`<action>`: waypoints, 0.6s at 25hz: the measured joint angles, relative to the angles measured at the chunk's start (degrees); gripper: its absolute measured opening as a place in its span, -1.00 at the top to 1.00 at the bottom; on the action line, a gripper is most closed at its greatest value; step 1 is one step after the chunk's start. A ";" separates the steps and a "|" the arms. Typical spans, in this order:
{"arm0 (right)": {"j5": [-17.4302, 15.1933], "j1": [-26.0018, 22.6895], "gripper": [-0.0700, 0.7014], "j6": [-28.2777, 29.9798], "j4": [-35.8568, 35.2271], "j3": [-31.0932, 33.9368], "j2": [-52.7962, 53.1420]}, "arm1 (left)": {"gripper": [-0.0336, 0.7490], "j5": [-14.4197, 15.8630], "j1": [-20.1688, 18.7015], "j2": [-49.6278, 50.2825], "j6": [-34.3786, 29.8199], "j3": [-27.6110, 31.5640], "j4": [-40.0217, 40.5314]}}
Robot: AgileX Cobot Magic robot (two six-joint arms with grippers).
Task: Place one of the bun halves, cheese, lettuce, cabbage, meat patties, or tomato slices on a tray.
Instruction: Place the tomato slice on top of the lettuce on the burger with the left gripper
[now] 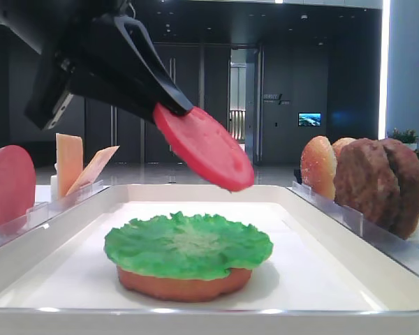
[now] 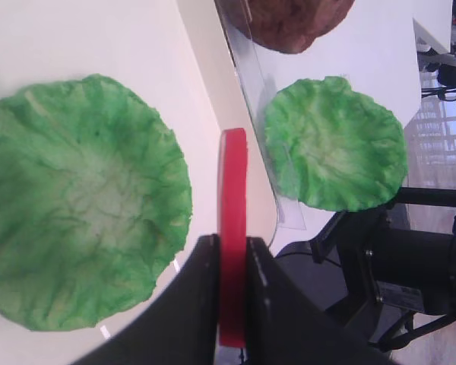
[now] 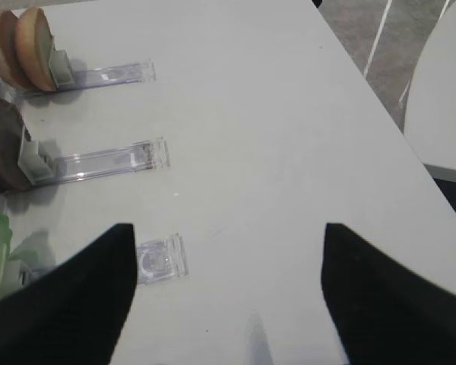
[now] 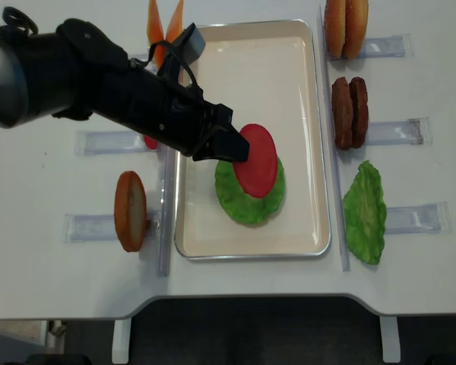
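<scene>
The left end effector [image 1: 169, 112] grips a tomato slice [image 1: 203, 147] above the lettuce [image 1: 188, 245] on the tray [image 1: 335, 237]; the right end effector [image 3: 226, 293] stands open over the counter [image 3: 273, 137].

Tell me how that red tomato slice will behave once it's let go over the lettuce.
Likely stiff: the tomato slice keeps flat though the left gripper pinches only its edge. Tilted above the ruffled lettuce, it may slide or land crooked.

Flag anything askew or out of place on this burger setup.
Nothing is spilled or damaged. The tilted items are a cheese slice in the rack and the tomato slice, pinched by its edge in the left gripper above the lettuce on the tray.
</scene>
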State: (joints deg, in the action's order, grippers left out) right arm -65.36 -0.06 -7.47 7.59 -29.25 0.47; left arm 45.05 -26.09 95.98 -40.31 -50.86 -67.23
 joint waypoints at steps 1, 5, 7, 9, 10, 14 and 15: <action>0.00 0.00 -0.45 0.00 0.00 0.00 0.00 | 0.78 -0.06 0.00 0.71 -0.73 0.00 -0.71; 0.00 0.00 -0.45 0.00 0.00 0.00 0.00 | 0.78 -0.61 0.00 2.76 -1.90 0.00 -1.57; 0.00 0.00 -0.45 0.00 0.00 0.00 0.00 | 0.78 -0.75 0.00 3.42 -2.08 0.00 -1.64; 0.00 0.00 -0.45 0.00 0.00 0.00 0.00 | 0.78 -0.79 0.00 3.99 -2.38 0.00 -1.78; 0.00 0.00 -0.45 0.00 0.00 0.00 0.00 | 0.78 -0.79 0.00 4.26 -2.61 0.00 -1.93; 0.00 0.00 -0.45 0.00 0.00 0.00 0.00 | 0.78 -0.86 0.00 5.30 -3.27 0.00 -2.12; 0.00 0.00 -0.45 0.00 0.00 0.00 0.00 | 0.78 -0.93 0.00 5.50 -3.40 0.00 -2.19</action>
State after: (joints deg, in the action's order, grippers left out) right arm -65.36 -0.06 -7.47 7.59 -29.25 0.47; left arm 44.12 -26.09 101.49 -43.71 -50.86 -69.42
